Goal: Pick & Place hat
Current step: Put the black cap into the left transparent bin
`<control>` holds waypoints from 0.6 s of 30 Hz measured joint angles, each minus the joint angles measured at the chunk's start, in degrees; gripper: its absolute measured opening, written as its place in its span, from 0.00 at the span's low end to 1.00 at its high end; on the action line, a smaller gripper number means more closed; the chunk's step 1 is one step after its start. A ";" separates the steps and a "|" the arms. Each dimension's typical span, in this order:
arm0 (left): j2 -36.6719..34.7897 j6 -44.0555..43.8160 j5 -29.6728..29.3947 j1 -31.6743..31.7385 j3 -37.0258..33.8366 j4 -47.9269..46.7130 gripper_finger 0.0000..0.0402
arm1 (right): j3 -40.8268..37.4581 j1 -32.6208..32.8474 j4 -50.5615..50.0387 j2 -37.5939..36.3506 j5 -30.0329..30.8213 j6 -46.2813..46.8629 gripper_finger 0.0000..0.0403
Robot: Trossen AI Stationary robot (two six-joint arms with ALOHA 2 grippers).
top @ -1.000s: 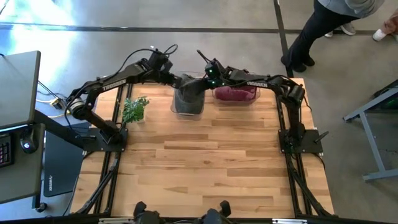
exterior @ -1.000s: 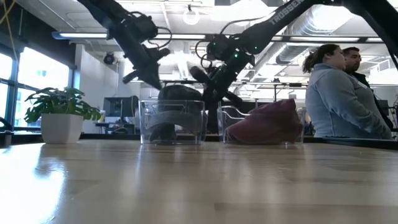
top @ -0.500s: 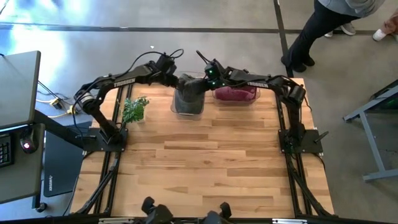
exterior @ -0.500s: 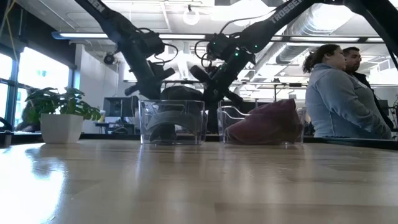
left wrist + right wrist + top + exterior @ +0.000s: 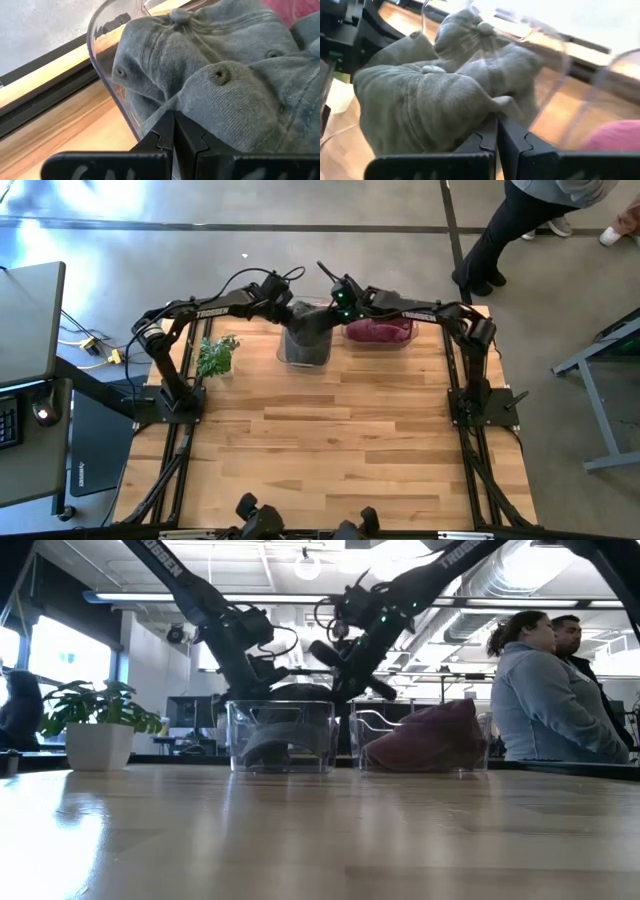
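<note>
Both grippers meet over the clear bin [image 5: 305, 348] at the tabletop's far edge. The left gripper [image 5: 173, 131] and right gripper [image 5: 496, 131] each press closed tips against the grey hat [image 5: 235, 85], probably to push it down into the bin.

grey hats [image 5: 220, 65], maroon hat [image 5: 425, 735], clear bins [image 5: 281, 736], green plant [image 5: 216, 355].

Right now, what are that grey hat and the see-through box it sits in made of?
The grey hat looks like washed cotton twill: matte, faded, with stitched eyelets and soft creases. The box appears to be clear hard plastic, glossy, with a rounded rim that catches light.
</note>
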 joint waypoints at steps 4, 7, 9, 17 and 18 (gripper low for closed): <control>-2.54 -0.51 0.50 0.00 -0.07 -2.02 0.00 | 0.00 0.02 -4.71 -3.57 3.72 -0.60 0.00; -5.55 -0.65 0.52 -0.02 0.13 -4.39 0.00 | 0.00 0.00 -6.06 -5.88 2.78 -2.23 0.00; -6.96 -0.96 -0.13 -0.02 -0.08 -8.12 0.00 | 0.00 0.23 -4.79 -6.65 -1.12 -3.76 0.00; -16.72 -1.65 -2.05 -0.24 -0.07 -16.59 0.00 | 0.02 4.02 6.26 -2.46 -9.74 -3.69 0.00; -18.29 -1.66 -1.45 -0.53 -0.07 -17.46 0.00 | 0.02 4.35 7.37 -1.51 -9.29 -3.24 0.00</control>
